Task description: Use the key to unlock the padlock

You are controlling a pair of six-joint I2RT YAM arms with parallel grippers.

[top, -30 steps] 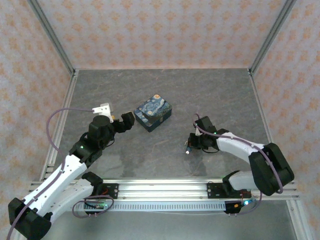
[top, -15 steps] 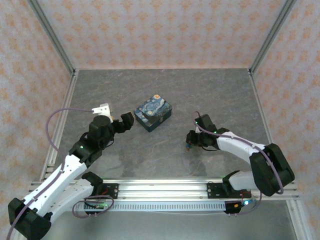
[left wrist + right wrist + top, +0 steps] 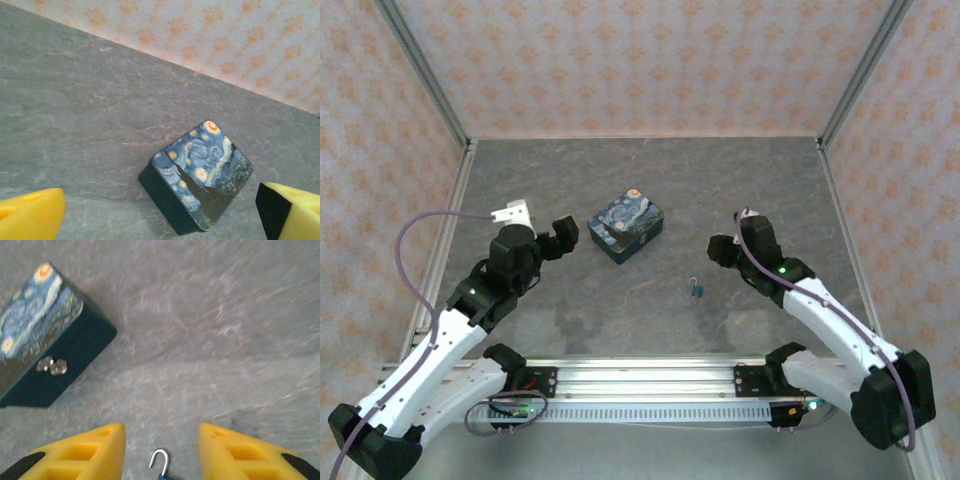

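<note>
Both claws are empty: left claw [image 3: 563, 236] wide open by the starry-night box [image 3: 627, 224]; right claw [image 3: 161, 429] part-open and nearer, padlock [image 3: 696, 290] just nearward of it, shackle [image 3: 160, 458] toward the table's [image 3: 770, 180] far edge.

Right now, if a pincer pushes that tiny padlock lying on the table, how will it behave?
The padlock is tiny and lies alone on the smooth table, so it would likely skid rather than tip. Its metal shackle looks hooked open, so it may swing loosely when lifted.
</note>
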